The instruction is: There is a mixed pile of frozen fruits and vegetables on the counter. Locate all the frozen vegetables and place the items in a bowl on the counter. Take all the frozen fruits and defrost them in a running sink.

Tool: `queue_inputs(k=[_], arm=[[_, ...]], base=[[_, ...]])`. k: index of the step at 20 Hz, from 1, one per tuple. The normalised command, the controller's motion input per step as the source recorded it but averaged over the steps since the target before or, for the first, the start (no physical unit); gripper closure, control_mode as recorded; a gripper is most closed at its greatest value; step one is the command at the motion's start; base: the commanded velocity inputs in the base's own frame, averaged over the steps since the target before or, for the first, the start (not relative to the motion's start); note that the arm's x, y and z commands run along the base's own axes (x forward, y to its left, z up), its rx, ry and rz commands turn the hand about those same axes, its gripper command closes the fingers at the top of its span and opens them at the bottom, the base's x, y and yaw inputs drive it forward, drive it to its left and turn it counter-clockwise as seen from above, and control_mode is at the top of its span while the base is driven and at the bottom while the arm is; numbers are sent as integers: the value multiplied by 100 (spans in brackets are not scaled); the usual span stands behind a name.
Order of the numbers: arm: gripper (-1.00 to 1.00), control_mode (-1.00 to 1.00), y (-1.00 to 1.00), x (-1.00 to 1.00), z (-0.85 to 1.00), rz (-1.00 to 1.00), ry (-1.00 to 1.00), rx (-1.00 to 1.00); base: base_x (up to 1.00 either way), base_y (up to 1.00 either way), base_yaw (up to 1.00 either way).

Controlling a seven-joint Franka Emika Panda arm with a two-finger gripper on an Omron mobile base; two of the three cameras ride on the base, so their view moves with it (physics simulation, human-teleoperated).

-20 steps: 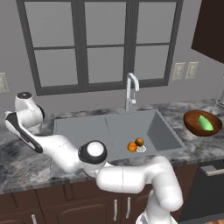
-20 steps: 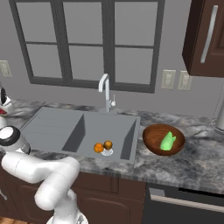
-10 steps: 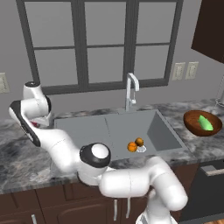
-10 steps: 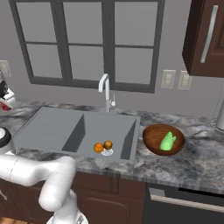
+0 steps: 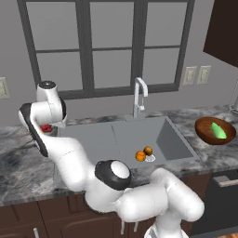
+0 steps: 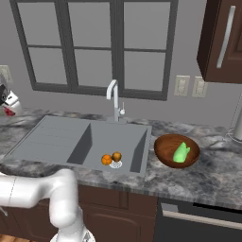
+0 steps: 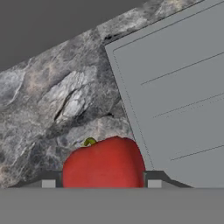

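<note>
One red ball [image 7: 103, 162] with a small green stem sits between the two fingertips of the hand [image 7: 101, 180], which is closed on it from both sides and holds it above the surface [image 7: 57, 109], just left of the ribbed drainboard [image 7: 175, 96]. From the left base camera the same red ball [image 5: 46, 128] shows at the far left of the scene, tucked under the white wrist, above the grey marbled surface [image 5: 18, 162]. From the right base camera the hand [image 6: 9, 108] shows at the left edge, with the red ball beneath it.

Two orange balls lie in the sink [image 5: 167, 139] basin, touching each other beside the round drain: a bright one [image 5: 140, 156] on the left and a browner one [image 5: 148, 150] on the right. The pale gooseneck tap [image 5: 139, 95] stands at the far rim of the sink.

Right of the sink, the wooden bowl [image 5: 204, 132] rests on the surface with the green pointed piece [image 5: 218, 130] lying inside it.
</note>
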Motion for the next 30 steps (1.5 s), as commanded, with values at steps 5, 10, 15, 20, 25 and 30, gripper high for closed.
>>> queue_inputs(k=[5,10,15,20,25,30], arm=[[100,-100,-67,-35,41,0,-20,0],[100,-100,-79,-36,54,-1,-4,0],[100,-100,-79,-39,52,-5,5,0],[100,-100,-79,-45,44,-5,3,0],[100,-100,-75,-36,25,-2,0,0],[100,-100,-78,-27,18,-5,1,0]], base=[[0,0,0],[0,0,0],[0,0,0],[0,0,0],[0,0,0],[0,0,0]])
